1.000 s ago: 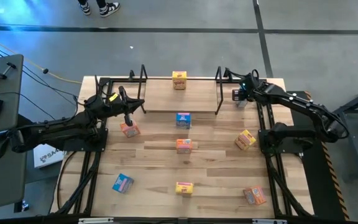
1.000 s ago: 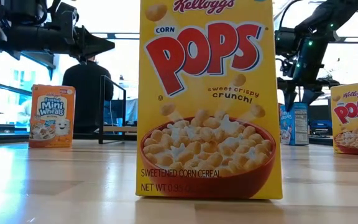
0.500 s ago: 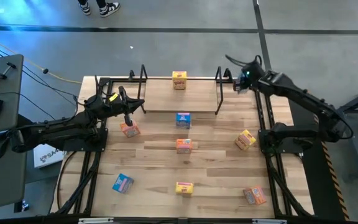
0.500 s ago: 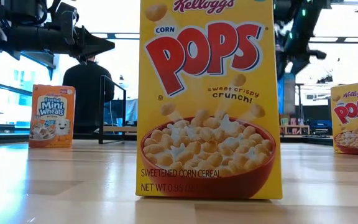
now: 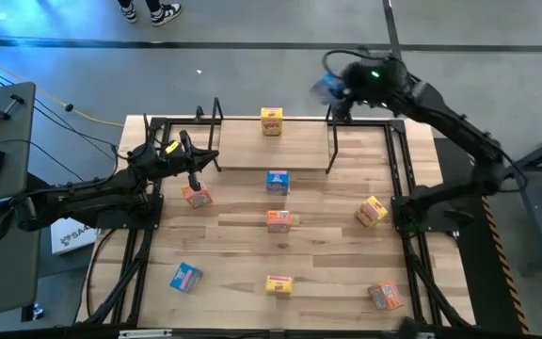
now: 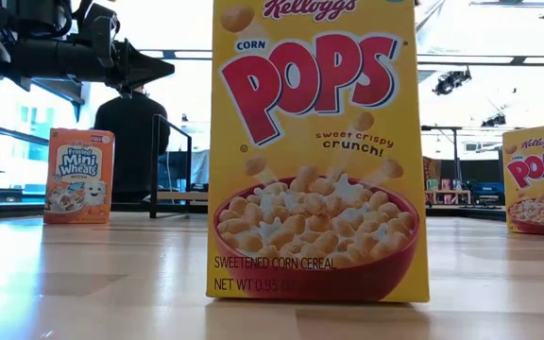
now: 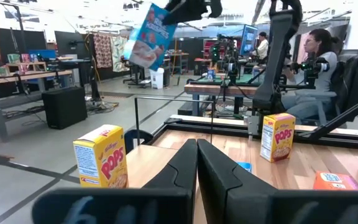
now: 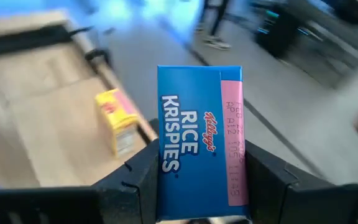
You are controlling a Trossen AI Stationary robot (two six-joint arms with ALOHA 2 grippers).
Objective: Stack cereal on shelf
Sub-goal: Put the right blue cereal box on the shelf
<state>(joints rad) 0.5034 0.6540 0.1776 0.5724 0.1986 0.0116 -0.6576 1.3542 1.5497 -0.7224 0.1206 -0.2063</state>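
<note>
My right gripper (image 5: 335,89) is high above the shelf's right end, shut on a blue Rice Krispies box (image 8: 197,137). The box also shows in the left wrist view (image 7: 149,42), tilted in the air. The shelf (image 5: 252,153) stands at the table's far side, and a yellow box (image 5: 271,121) stands upright on its board. My left gripper (image 5: 194,177) is shut and empty, just above an orange box (image 5: 196,196) near the shelf's left end. Other cereal boxes stand about the table. My right gripper pinches the blue box between its two fingers (image 8: 138,180), at the end of the box nearest the wrist (image 8: 166,186). One finger is on each of two opposite sides. The box sticks out beyond the fingers, tilted and lifted clear of everything.
On the table stand a blue box (image 5: 278,181), an orange box (image 5: 278,220), yellow boxes (image 5: 372,211) (image 5: 278,284), a blue box (image 5: 185,277) and an orange box (image 5: 384,296). A person (image 7: 316,56) sits beyond the table's right side.
My right gripper has risen from the table's far right corner with the blue box, up out of the low view, and has gone toward the table's left, over the shelf's right end. The box, which stood on the table, is now lifted clear.
</note>
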